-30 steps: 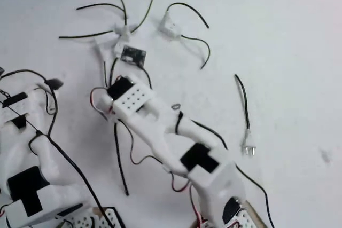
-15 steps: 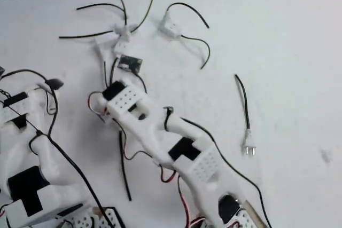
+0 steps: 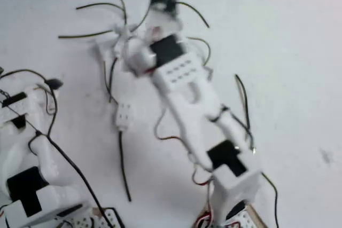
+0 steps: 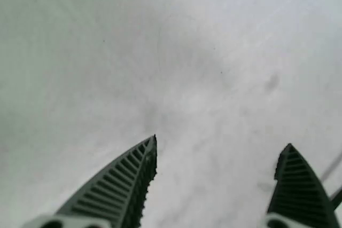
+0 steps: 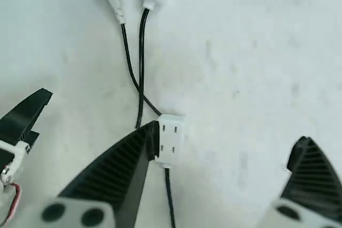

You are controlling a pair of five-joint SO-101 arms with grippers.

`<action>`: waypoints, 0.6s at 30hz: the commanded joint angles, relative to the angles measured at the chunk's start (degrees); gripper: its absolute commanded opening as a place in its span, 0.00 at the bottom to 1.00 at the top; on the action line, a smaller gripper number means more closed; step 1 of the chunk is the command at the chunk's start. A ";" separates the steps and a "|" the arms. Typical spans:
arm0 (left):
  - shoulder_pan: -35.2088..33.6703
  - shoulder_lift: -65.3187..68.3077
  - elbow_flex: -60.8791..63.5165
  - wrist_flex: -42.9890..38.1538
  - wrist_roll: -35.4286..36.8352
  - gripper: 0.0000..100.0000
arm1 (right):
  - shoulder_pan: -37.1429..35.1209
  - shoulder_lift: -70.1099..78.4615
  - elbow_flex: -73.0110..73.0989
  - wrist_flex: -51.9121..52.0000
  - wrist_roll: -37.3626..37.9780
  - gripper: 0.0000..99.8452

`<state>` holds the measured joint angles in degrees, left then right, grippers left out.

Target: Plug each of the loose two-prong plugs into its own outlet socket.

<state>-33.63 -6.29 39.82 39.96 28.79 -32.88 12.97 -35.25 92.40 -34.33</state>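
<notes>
The right jaws stand wide apart, one tip just beside a small white rectangular outlet socket (image 5: 171,138) on a black cord. Its paired slots are plain in the right wrist view. The left jaws gape over bare white counter (image 4: 160,52). The high view adds a loose plug's thin black cord (image 3: 244,100) toward the counter's right edge, beside the white arm (image 3: 192,105).

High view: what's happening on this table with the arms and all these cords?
The right arm stretches toward the far side of the table, its tool open and empty above a white outlet socket. The left tool is open over bare tabletop. Another socket lies loose on its black cord nearer the arm bases, and a loose plug's cord lies beside the right arm.
</notes>
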 commanded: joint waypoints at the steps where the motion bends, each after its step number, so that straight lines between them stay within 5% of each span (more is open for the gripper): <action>1: 0.40 -2.86 -0.35 -0.97 0.44 0.34 | 6.20 -7.08 -2.46 6.20 2.90 0.37; 18: 1.19 -2.95 -0.26 -0.97 0.18 0.34 | 28.53 -41.45 38.77 6.11 23.82 0.37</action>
<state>-33.01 -6.29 39.82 39.96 28.79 -8.09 -23.25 -3.87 98.20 -13.85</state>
